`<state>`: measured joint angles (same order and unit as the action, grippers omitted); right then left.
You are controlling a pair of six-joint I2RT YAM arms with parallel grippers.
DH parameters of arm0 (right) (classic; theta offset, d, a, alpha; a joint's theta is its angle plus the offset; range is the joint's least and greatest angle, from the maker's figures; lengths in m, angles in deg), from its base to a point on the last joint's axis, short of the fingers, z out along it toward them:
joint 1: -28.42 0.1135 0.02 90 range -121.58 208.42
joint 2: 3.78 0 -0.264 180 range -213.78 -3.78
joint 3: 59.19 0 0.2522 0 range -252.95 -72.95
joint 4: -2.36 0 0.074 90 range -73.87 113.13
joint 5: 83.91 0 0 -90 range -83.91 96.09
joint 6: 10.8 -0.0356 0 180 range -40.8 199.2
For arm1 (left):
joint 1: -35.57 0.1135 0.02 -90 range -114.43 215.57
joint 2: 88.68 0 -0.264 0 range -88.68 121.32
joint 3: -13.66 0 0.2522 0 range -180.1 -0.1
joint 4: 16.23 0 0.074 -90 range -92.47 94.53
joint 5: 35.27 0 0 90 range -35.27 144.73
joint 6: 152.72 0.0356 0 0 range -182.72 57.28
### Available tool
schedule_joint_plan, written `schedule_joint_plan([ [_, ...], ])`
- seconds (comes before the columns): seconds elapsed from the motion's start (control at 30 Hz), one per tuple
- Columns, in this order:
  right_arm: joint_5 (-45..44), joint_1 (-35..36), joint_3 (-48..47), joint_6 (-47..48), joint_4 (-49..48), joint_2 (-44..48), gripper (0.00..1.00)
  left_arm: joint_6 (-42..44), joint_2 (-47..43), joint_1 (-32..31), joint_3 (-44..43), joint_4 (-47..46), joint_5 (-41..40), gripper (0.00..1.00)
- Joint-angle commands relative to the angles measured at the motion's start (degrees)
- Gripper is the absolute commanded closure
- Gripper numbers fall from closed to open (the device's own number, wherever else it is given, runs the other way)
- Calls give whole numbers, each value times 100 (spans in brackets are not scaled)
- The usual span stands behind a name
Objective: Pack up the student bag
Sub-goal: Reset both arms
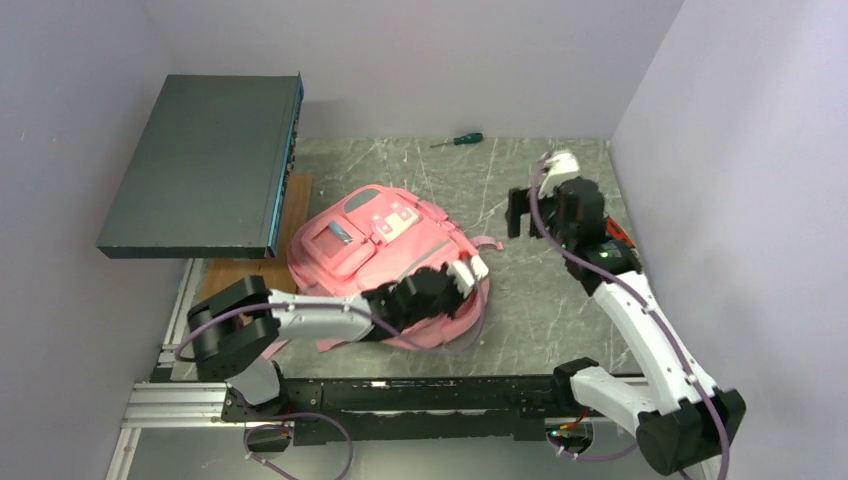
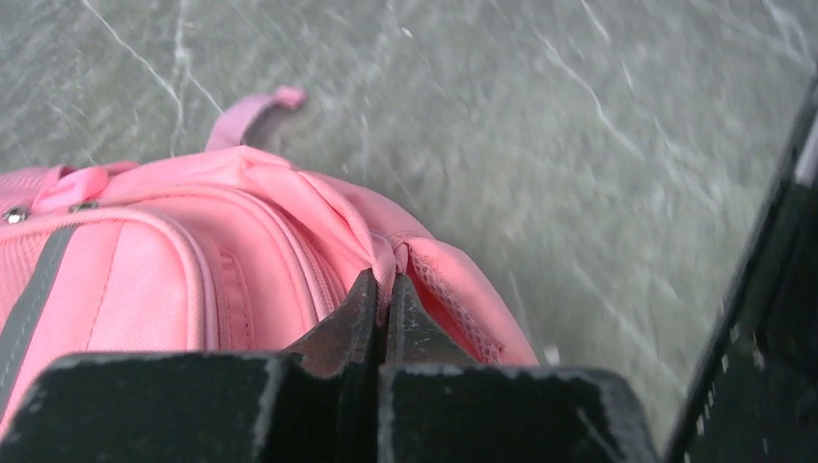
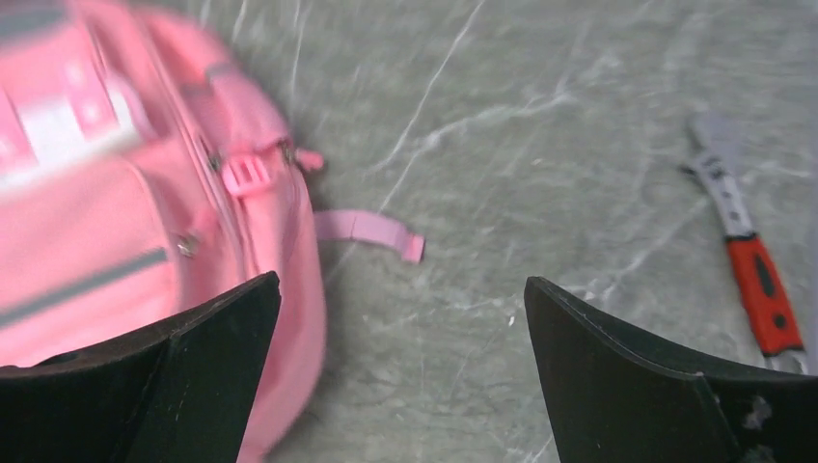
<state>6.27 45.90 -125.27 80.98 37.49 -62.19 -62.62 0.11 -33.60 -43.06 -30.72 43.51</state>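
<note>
Where its pink fabric bunches into a fold at the edge, the student bag [image 2: 174, 280] is clamped between the pressed-together fingers of the left pincer [image 2: 384, 289]. The rest of the bag is spread ahead and to the left of that pincer on the grey marbled table [image 2: 579, 145]. The right pincer [image 3: 401, 280] is held over the table with its fingers wide apart. The bag is seen to this pincer's left, a loose pink strap [image 3: 367, 230] is laid just ahead of it, and a red-handled tool [image 3: 762, 299] is laid to its right.
</note>
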Motion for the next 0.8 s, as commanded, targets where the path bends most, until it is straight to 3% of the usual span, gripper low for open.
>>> schedule_joint_plan([
  [0.0, -1529, -24, -1473, -1730, 961, 525, 0, -787, 462, 639, -1667, 868, 1237, 93],
  [0.1, -1966, -22, -1986, -1861, 1197, 810, 0, -895, 591, 846, -2357, 1642, 1708, 70],
  [0.13, -2138, -27, -2078, -1984, 1216, 943, 0, -930, 482, 877, -2400, 1755, 1645, 47],
  [0.2, -2212, -22, -2209, -2009, 1157, 1143, 0, -902, 154, 947, -2487, 2047, 1661, 16],
  [0.23, -2197, -19, -2276, -1964, 1099, 1250, 0, -856, -29, 975, -2572, 2375, 1655, 10],
  [0.47, -1868, -16, -2932, -1648, 594, 1866, 0, -97, -1786, 1041, -3824, 4207, 1045, 0],
  [0.6, -1911, -16, -2910, -1471, 43, 2328, 0, 642, -2802, 1054, -4335, 4615, 516, 0],
  [0.77, -1832, -19, -2944, -1361, -231, 2669, 0, 904, -3786, 1056, -4557, 4736, -193, 0],
])
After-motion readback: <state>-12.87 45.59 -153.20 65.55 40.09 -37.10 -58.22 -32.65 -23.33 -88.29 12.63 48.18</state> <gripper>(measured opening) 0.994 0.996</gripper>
